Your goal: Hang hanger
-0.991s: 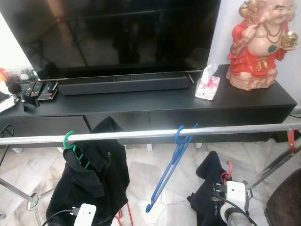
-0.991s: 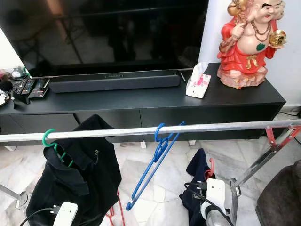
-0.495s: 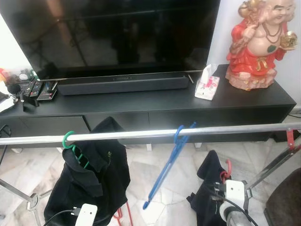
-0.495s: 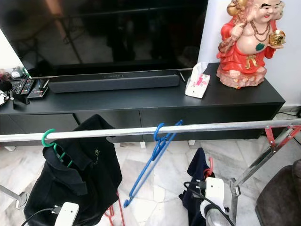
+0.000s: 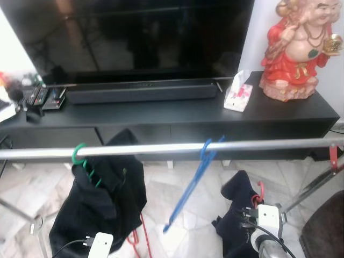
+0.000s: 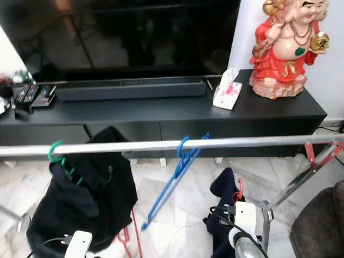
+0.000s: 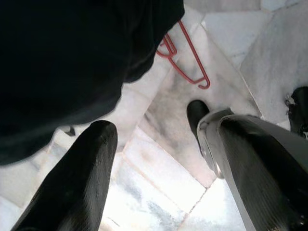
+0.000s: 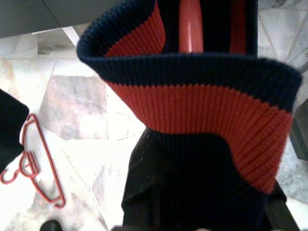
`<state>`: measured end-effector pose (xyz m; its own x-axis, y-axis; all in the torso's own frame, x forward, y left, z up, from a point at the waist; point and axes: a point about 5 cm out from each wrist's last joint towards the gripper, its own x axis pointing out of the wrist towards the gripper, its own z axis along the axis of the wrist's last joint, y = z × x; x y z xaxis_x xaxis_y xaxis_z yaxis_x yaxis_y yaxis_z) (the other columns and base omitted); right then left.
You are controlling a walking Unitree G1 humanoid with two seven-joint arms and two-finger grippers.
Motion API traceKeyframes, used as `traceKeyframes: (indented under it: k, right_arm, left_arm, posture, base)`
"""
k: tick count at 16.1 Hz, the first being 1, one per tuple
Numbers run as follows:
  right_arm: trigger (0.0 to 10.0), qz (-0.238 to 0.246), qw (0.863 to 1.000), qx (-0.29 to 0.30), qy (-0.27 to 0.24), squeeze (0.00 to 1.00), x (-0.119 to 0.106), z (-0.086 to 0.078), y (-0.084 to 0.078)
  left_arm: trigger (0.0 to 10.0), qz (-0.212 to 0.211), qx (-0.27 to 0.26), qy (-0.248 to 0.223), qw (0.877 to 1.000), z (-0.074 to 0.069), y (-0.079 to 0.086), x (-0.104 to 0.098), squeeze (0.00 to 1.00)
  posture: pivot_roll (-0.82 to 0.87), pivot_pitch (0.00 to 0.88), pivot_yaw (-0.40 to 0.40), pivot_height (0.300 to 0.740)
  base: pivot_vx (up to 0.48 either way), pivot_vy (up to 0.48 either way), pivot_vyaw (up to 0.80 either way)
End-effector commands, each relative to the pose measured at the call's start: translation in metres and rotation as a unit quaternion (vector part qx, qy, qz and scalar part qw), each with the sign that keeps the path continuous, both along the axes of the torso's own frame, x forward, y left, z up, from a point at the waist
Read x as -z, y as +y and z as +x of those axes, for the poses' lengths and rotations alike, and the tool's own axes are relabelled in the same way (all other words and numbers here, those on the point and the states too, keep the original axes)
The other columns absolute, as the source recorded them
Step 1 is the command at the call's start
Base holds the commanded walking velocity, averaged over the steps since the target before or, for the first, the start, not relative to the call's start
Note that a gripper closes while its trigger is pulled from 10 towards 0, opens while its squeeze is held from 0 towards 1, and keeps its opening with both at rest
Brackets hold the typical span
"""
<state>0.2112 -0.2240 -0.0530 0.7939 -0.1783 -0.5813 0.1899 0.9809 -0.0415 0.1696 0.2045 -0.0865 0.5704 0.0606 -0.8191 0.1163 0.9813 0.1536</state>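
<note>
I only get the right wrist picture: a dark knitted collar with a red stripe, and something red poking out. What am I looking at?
Observer: A navy garment on a red hanger, low at the right gripper, below a metal rail.
Operator: Is anything on that rail yet?
Observer: Yes. A black shirt hangs on a green hanger towards the robot's left, and a bare blue hanger hangs near the middle.
Operator: What is the other arm doing?
Observer: The left gripper is open and empty, low over the marble floor beside the black shirt.
</note>
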Motion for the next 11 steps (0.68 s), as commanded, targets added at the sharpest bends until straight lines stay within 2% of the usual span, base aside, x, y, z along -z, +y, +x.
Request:
traceKeyframes:
  k: [1,11]
  right_arm:
    - [10.0,-0.003,1.0,-0.004,-0.012,0.0,-0.0029,0.0037,0.0008]
    - [10.0,-0.002,1.0,-0.009,-0.017,0.0,-0.0043,0.0069,0.0037]
  left_arm:
    - [10.0,0.009,-0.005,0.018,1.0,-0.009,0.004,0.0036,0.0]
    - [10.0,0.008,0.001,0.019,1.0,-0.0096,0.0008,0.0044,0.0]
  posture:
    - [-0.03,0.0,0.036,0.74]
    - [-0.03,0.0,0.032,0.74]
  base:
    - [-0.334,0.0,0.0]
    - [-0.333,0.0,0.0]
